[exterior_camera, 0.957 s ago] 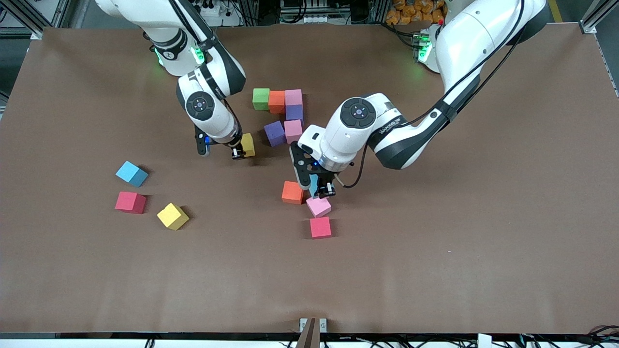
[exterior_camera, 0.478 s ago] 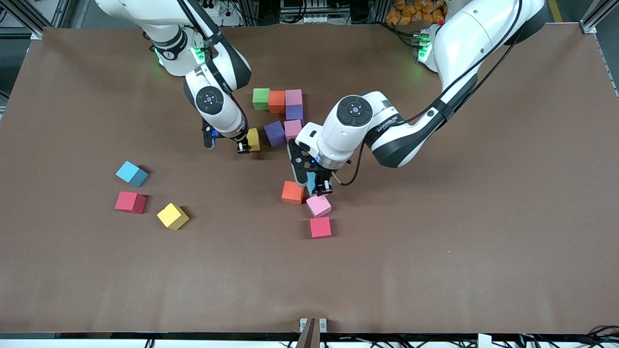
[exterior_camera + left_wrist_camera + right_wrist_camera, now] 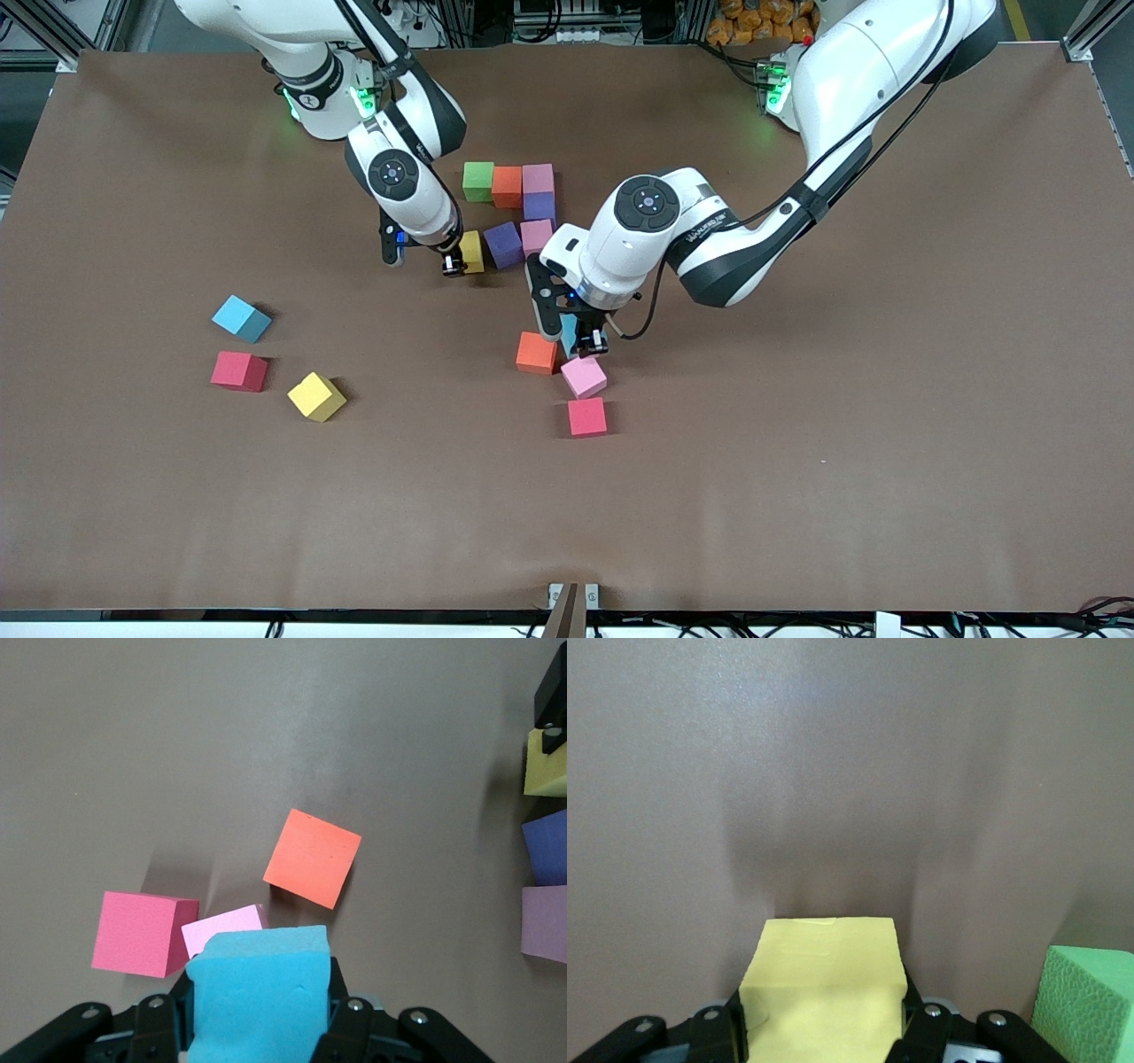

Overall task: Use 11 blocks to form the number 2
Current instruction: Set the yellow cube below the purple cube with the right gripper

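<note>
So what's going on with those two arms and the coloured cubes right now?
Right gripper shut on yellow block, beside purple block of the part-built 2. Left gripper shut on light blue block, over loose pink block.

Brown table cover (image 3: 797, 461) — alu frame rails, cables along the robots' edge.

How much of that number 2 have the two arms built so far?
Roughly half. Six foam cubes sit joined, from the green cube to the dark purple cube. The right gripper is adding a yellow cube; the left gripper holds a light blue cube. Three more remain.
</note>
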You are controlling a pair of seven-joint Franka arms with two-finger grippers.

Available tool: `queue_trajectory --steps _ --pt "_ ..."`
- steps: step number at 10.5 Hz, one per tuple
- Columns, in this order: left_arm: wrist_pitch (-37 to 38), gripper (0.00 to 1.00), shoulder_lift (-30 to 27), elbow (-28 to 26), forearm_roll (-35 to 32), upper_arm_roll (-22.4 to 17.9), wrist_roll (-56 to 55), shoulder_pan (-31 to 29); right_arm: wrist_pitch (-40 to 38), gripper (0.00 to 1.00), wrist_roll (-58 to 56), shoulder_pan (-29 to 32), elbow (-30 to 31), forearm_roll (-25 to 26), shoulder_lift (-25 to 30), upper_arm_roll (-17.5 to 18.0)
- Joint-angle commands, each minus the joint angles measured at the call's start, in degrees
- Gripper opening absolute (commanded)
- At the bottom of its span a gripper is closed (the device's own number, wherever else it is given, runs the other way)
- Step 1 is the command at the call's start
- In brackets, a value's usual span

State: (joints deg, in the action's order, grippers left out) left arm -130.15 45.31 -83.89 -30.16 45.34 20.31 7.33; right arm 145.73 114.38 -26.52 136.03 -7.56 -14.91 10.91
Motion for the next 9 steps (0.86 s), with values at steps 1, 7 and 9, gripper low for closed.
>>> queue_trajectory --steps 1,7,9 --pt "0.77 0.00 0.39 0.39 -0.87 0.01 -0.10 0.32 1.65 0.00 2.69 -1.25 1.69 -0.61 1.38 0.25" --pt "0.69 0.00 0.66 0.21 -0.96 -0.78 0.17 0.58 7.55 0.00 2.87 -1.78 4.15 -0.61 -0.03 0.25" --pt "0.60 0.00 0.84 0.21 -0.87 -1.83 0.17 0.58 7.72 0.00 4.96 -1.78 4.06 -0.61 -0.12 2.00"
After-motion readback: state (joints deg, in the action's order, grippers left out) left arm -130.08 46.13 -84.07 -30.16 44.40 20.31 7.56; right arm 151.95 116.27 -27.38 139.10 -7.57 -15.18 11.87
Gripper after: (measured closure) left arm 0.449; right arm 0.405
